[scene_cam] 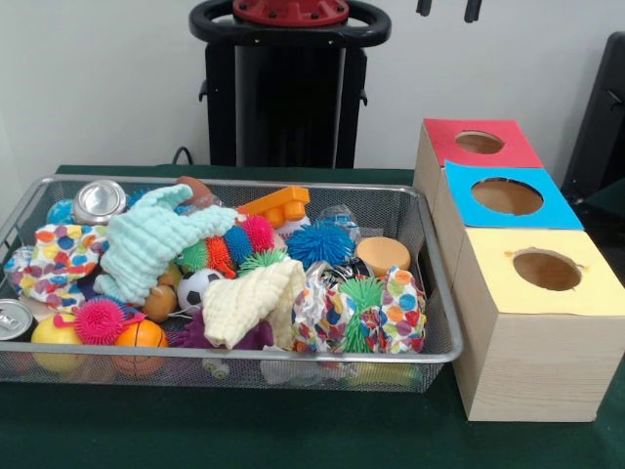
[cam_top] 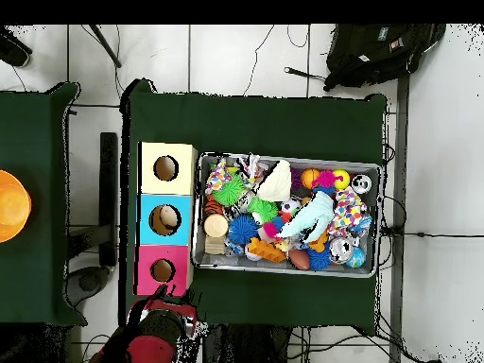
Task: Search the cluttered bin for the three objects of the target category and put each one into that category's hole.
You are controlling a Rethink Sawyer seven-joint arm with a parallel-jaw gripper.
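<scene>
A dark green table [scene_cam: 293, 445] carries a wire bin [scene_cam: 444, 322] heaped with balls, cloths and cans, with the red hole [scene_cam: 479, 143], blue hole [scene_cam: 507, 196] and yellow hole [scene_cam: 547, 270] in boxes just to its right. Only the gripper [scene_cam: 448, 9] tips show at the top edge, apart and holding nothing. The blue hole may already hold something, seen from overhead; otherwise sorting looks unstarted.

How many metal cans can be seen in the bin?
2. One can lies at the wire bin's far left corner in the front view; another can sits at the left edge, nearer the camera. Clutter may hide more.
</scene>
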